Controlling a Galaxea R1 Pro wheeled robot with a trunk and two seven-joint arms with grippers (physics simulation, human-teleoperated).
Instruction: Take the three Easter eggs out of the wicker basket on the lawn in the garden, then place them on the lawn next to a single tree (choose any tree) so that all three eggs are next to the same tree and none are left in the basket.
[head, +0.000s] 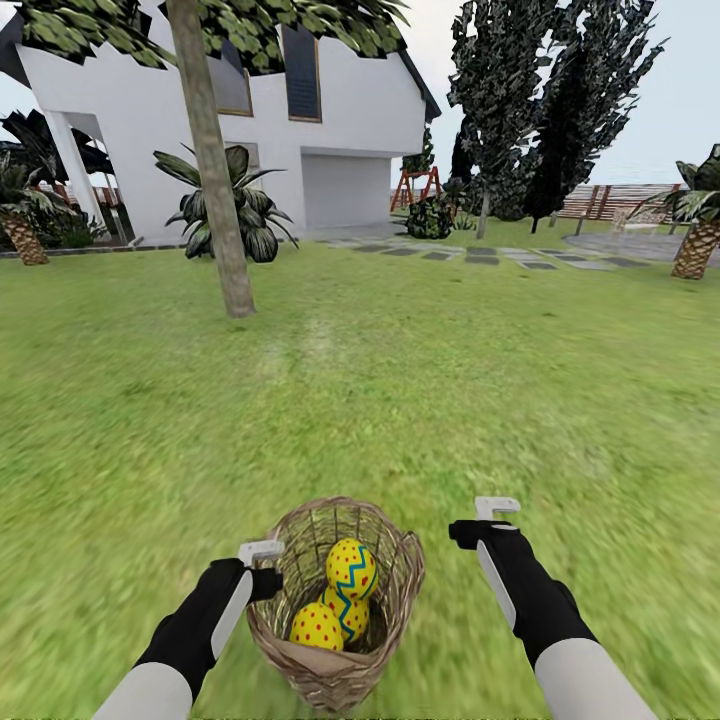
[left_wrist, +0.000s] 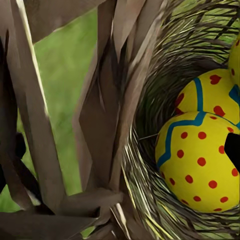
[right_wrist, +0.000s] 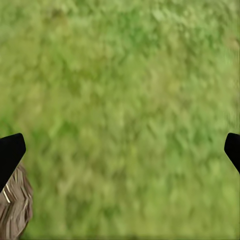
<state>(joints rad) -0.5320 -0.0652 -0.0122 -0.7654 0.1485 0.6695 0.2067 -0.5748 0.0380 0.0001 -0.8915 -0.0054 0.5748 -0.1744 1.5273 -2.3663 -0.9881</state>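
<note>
Head view: the wicker basket (head: 337, 600) stands on the lawn (head: 400, 400) at 6 o'clock, close before the robot, holding all three Easter eggs (head: 340, 600). The uppermost egg (head: 351, 567) stands nearly upright, its long axis running toward 12 o'clock; a second egg (head: 316, 627) lies at the basket's 7 o'clock side; the third (head: 345, 610) is largely covered between them, its axis not readable. The left gripper (head: 262, 560) sits at the basket's 9 o'clock rim, touching or just beside the weave; whether its fingers are parted or closed cannot be told. The right gripper (head: 485, 520) hovers over grass at the basket's 3 o'clock side, apart from it. The tree (head: 212, 160) rises at 11 o'clock, well apart from the basket, its trunk leaning slightly, with a white house (head: 340, 110) behind.

Left wrist view: shows what the head view cannot — the basket's woven strips (left_wrist: 100, 125) at very close range and the inner nest of fine wicker. Two eggs lie touching: the red-dotted egg (left_wrist: 200, 165) and another with heart marks (left_wrist: 210, 95).

Right wrist view: blurred grass, both dark fingertips (right_wrist: 10, 152) spread wide apart — the claw is open — and an edge of wicker (right_wrist: 15, 205) beside one fingertip.
</note>
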